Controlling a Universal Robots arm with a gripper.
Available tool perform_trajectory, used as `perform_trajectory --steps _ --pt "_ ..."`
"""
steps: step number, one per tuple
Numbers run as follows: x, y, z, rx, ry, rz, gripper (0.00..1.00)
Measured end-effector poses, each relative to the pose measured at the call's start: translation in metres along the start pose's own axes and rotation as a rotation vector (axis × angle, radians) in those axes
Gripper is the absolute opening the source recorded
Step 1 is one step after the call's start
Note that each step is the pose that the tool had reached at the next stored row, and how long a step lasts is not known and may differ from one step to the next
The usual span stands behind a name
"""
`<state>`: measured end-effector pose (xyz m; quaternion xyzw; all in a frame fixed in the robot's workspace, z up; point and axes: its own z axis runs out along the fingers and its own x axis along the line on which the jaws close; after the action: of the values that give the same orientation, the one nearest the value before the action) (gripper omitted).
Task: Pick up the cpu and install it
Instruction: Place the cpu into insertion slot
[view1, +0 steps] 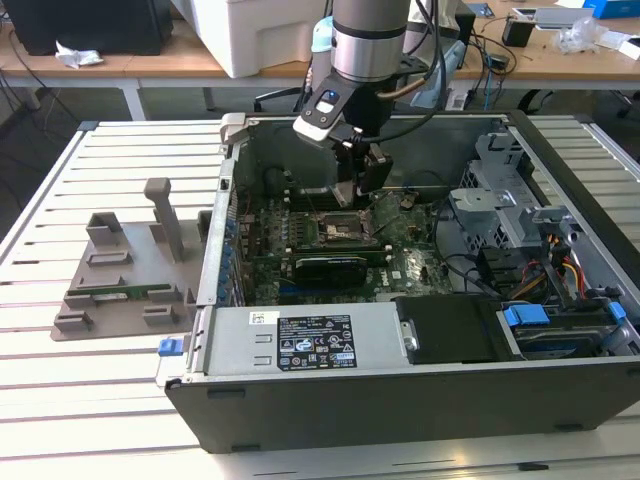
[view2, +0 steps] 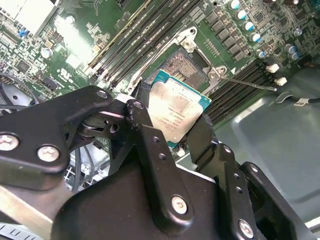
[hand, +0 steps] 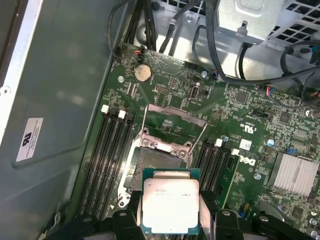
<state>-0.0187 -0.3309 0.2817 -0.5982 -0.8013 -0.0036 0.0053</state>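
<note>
— What do we count here?

— We count one arm with one end effector, one open computer case lying on the slatted desk, and one motherboard inside it. We see one cpu, one socket, one round coin cell and one finned heatsink. Two banks of memory slots flank the socket, one on each side. Outside the case, toward the exterior view's left, one grey holder lies on the desk.

— And what does the end effector have hold of?

— We see its two black fingers closed on the cpu, one on each of two opposite edges, open only as far as the chip is wide. The silvery top plate faces the wrist cameras, with the green rim showing around it.

— So where do we put the cpu relative to the end effector?

— Squarely between the fingertips, at the very tip of the end effector in both wrist views. In the first wrist view the cpu overlaps one edge of the socket, whose metal bracket stands swung open.

— Is it seated?

— No. We see it held inside the case, above the motherboard and near the open socket, not lying flat in it. How much of a gap remains we cannot tell.
</note>
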Motion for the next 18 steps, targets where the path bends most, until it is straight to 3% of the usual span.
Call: perform_trajectory --steps 18 --pt "0.0 0.0 0.0 -0.0019 0.0001 0.153 0.54"
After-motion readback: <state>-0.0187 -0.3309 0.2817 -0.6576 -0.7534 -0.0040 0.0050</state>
